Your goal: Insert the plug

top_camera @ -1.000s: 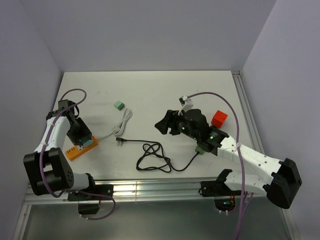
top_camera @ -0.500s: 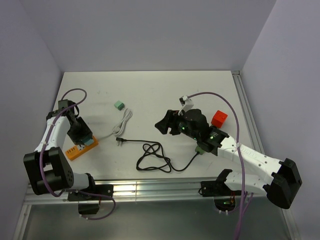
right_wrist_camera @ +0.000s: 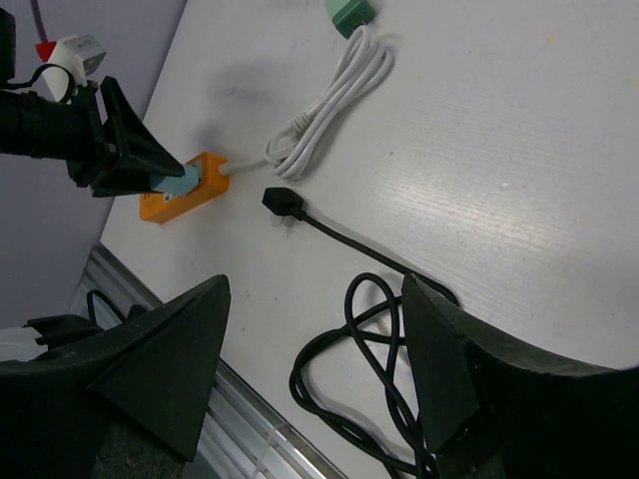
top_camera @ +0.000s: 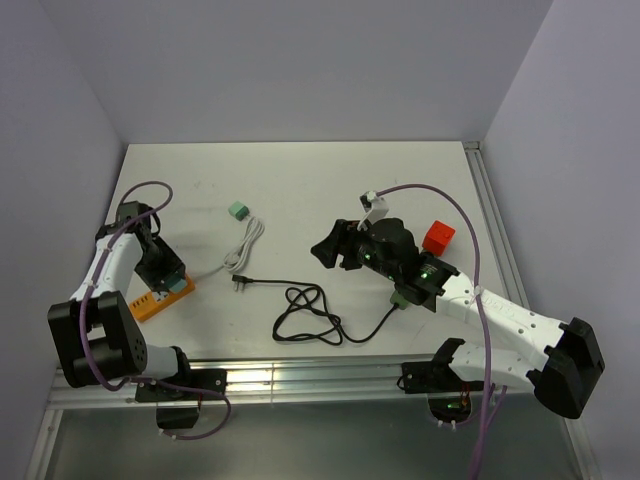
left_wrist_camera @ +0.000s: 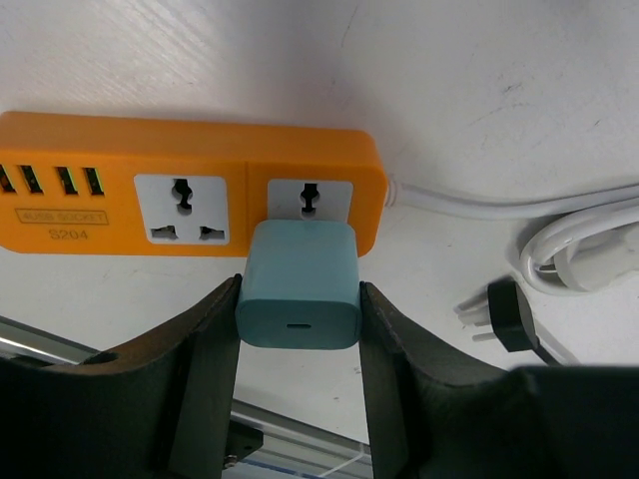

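Left gripper point(left_wrist_camera: 298, 309) is clamped on the teal plug point(left_wrist_camera: 300, 279), which is pressed against the right-hand socket of the orange power strip point(left_wrist_camera: 100, 140), near left on the table point(top_camera: 330, 180). Compared with a second ago, this gripper sits marginally lower. Right gripper point(right_wrist_camera: 315, 299) is unchanged: wide open, empty, above the black cable point(right_wrist_camera: 344, 249).

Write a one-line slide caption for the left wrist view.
Left gripper clamps a teal charger at the cord-end socket of the orange power strip; white cord and black plug lie alongside.
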`<state>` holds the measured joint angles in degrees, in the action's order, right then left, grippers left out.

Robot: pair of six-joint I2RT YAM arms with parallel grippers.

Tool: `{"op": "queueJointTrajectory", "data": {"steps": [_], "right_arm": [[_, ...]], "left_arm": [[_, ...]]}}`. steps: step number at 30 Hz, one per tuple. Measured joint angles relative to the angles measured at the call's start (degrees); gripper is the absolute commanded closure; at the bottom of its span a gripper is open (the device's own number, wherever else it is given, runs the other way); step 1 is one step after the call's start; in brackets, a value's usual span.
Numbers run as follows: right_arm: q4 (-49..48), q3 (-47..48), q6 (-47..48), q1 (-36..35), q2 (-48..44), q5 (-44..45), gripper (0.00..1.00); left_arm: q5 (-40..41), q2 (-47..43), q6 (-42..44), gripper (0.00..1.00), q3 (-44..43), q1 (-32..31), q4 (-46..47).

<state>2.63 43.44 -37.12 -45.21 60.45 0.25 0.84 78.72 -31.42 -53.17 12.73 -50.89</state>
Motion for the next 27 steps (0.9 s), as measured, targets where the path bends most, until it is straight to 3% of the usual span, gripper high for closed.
{"op": "queueJointTrajectory", "data": {"steps": [11, 27], "right_arm": [[0.02, -0.02, -0.02, 0.11, -1.51, 0.46, 0.23], [-0.11, -1.57, 0.0, 2.47, -3.76, 0.81, 0.23]], "left_arm": [[2.93, -0.07, -5.09, 1.0, 1.01, -2.75, 1.11], [5.86, 6.58, -5.7, 1.0, 0.13, -8.48, 3.37]]}}
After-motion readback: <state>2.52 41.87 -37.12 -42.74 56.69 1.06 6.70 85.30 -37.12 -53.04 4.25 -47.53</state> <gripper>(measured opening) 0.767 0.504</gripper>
